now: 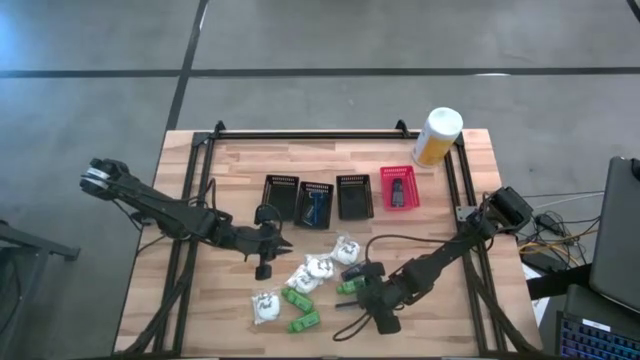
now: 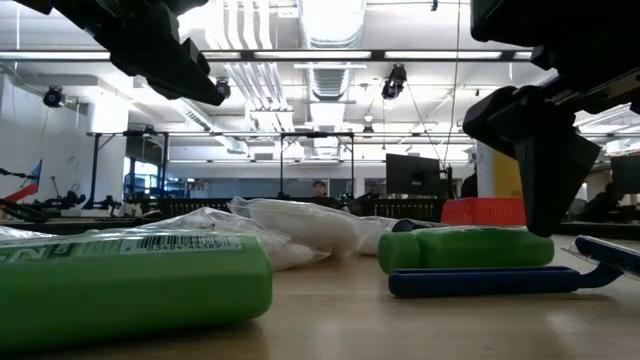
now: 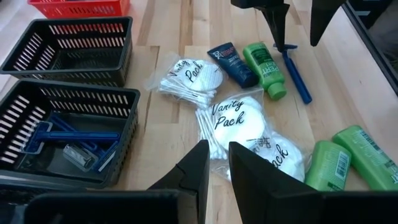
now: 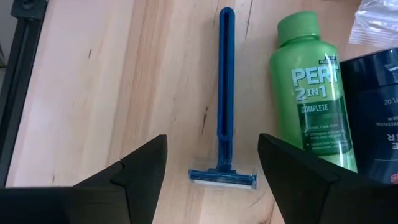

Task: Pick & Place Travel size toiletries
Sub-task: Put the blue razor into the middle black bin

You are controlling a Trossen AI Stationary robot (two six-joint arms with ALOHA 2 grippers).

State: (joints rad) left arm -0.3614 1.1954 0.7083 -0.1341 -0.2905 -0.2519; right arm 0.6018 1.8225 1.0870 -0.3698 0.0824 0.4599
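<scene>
The toiletries lie at the table's near middle. They are white clear-wrapped "Vanity Pack" cotton packs (image 3: 237, 119), green bottles (image 1: 297, 298) and a dark blue tube (image 3: 231, 62). A blue razor (image 4: 225, 99) lies flat beside a green "Pert" bottle (image 4: 311, 93). My right gripper (image 4: 212, 148) hangs open just above the razor, one finger on either side of its head end, touching nothing. My left gripper (image 3: 217, 154) hovers over the cotton packs near the baskets, its fingers a narrow gap apart with nothing between them. One black basket (image 3: 18, 118) holds a blue razor (image 3: 68, 135).
Three black mesh baskets (image 1: 316, 203) and a red one (image 1: 400, 188) stand in a row across the table's middle. A tall white-and-yellow canister (image 1: 437, 135) stands at the far right corner. Black frame rails (image 1: 300, 136) border the table. Bare wood lies near the front right.
</scene>
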